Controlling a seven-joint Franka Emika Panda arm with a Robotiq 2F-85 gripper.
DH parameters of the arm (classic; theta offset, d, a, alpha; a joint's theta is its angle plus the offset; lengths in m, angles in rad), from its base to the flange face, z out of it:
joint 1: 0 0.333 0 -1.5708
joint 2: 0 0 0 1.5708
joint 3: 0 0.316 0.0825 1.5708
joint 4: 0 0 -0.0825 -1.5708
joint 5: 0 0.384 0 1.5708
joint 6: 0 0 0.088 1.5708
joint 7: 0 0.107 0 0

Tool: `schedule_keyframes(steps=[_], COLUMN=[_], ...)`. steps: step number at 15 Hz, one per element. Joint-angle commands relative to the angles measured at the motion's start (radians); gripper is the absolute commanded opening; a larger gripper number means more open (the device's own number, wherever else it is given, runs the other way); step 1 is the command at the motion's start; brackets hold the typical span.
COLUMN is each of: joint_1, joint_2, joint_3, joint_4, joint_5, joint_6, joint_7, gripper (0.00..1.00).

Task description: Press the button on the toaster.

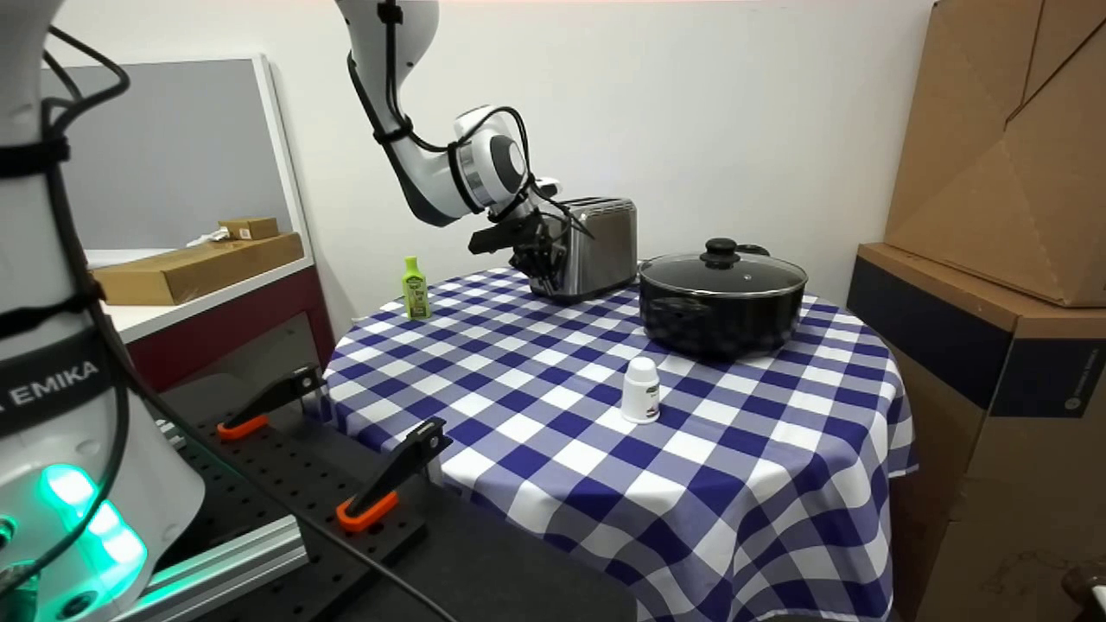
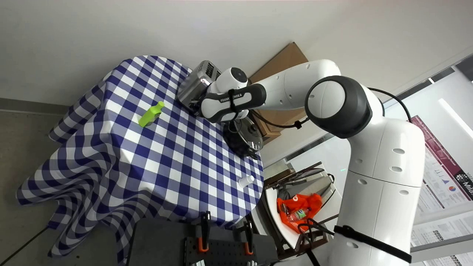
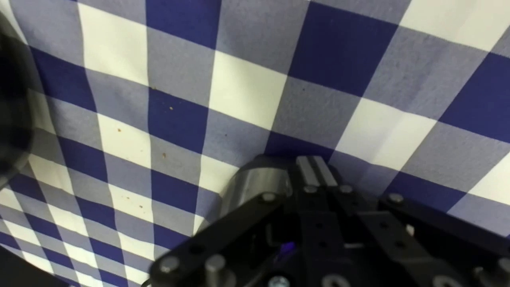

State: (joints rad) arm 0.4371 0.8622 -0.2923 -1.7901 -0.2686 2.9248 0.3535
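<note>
Our arm base (image 1: pixel 164 488) fills the lower left in an exterior view, green lights (image 1: pixel 102 520) on. Next back, lower left too: 2 black clamps (image 1: pixel 393 472) with orange ends. The cloth-covered table (image 1: pixel 510 380) takes up the middle of the frame. On it, going back, we've got a small white bottle (image 1: pixel 640 393), upright, right of center; the black pot (image 1: pixel 743 324) behind it, further right, lid (image 1: pixel 724 278) on; a lime-green bottle (image 1: pixel 416 292), upright, left of center. At the back: toaster (image 1: pixel 610 246), silver, standing upper middle of the frame, left of the pot. Our fingers (image 3: pixel 308 171) are at its left end and hide much of that end. Wrist view has them closed, side by side, lower middle of the frame, toaster partly visible at their left. We can't tell if they touch the metal. White wall (image 1: pixel 760 112) behind everything.
</note>
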Motion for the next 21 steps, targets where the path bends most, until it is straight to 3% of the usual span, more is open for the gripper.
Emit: schedule_keyframes(steps=[1, 21], joint_1=[0.002, 0.008], joint_2=[0.025, 0.004], joint_3=[0.005, 0.002], joint_4=[0.038, 0.013], joint_5=[0.022, 0.016], joint_6=[-0.001, 0.039], joint_7=[-0.022, -0.018], gripper=[0.00, 0.00])
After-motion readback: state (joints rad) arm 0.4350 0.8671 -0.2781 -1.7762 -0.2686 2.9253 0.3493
